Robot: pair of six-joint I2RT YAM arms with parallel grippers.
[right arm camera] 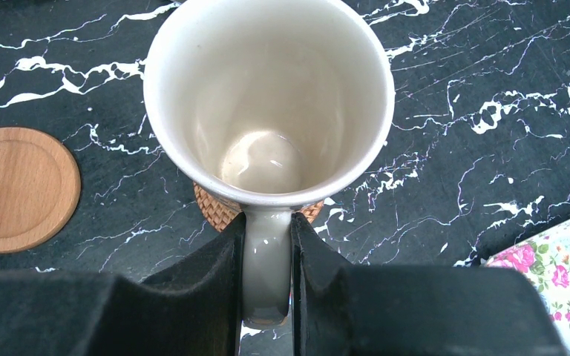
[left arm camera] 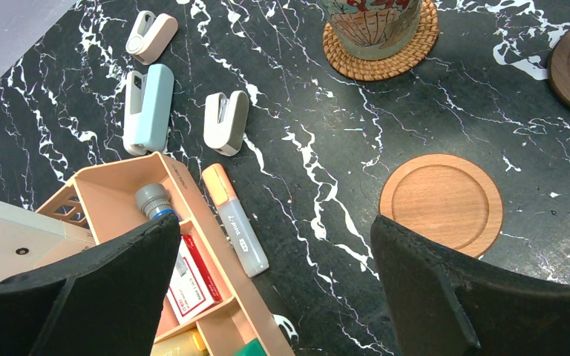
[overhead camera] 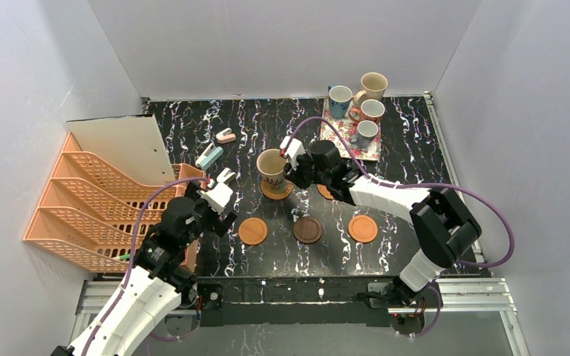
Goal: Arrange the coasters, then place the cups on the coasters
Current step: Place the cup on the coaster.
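A black marbled table (overhead camera: 401, 141) carries a pink floral tray (overhead camera: 369, 148) at the far right and a stacked orange letter rack (overhead camera: 82, 208) on the left. Near the rack lie a pink stapler (left arm camera: 151, 35), a pale blue stapler (left arm camera: 151, 106) and a grey-white stapler (left arm camera: 226, 122) — and an orange-capped marker (left arm camera: 236, 220) lies just beside an orange organiser box (left arm camera: 111, 193).

Large beige patterned ceramic mug (overhead camera: 272, 167) stands on woven orange rattan coaster (overhead camera: 277, 190), centre of black marbled bench (overhead camera: 193, 126). In front, left to right: smooth orange-brown disc coaster (overhead camera: 252, 231), dark brown disc coaster (overhead camera: 308, 230), second orange-brown disc coaster (overhead camera: 362, 228). Rectangular pink floral tray (overhead camera: 371, 150), rear right, carries smaller ceramic mugs (overhead camera: 372, 110).
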